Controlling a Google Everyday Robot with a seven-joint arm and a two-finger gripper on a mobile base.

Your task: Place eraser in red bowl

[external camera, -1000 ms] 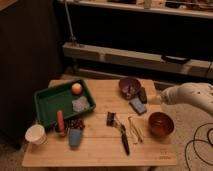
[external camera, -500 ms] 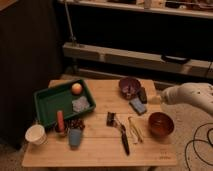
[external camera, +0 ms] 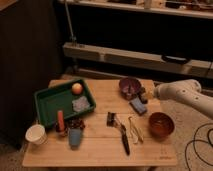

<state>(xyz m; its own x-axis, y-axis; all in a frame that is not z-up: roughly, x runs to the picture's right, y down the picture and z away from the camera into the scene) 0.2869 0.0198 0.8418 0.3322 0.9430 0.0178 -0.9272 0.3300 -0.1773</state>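
- One white arm (external camera: 182, 92) reaches in from the right edge. Its gripper (external camera: 146, 95) is at the back right of the bench (external camera: 100, 156).
- The gripper sits just beside the right rim of the purple bowl (external camera: 129, 85) and just behind the blue-grey pad (external camera: 139, 106). Whether it touches either one cannot be told.
- Its fingers stand spread apart, and they pinch nothing.
- The eraser (external camera: 111, 118), a small dark block, lies flat on the bench near the middle. It is to the left of the pad and well apart from the gripper.
- The red bowl (external camera: 161, 125) stands upright near the bench's right front, below the arm in the picture. It is apart from the eraser.
- Between the eraser and the red bowl lie a long black-handled tool (external camera: 124, 142) and a pale, thin looped object (external camera: 135, 130). The tool's upper end is near the eraser, and the looped object lies just beside the tool.
- A green tray (external camera: 50, 102) takes up the left side of the bench. An orange ball (external camera: 76, 88) rests in its back right corner.
- In front of the tray stand a white cup (external camera: 36, 134), a red upright object (external camera: 60, 120) and a small blue cup (external camera: 75, 138). The white cup is at the left front edge.
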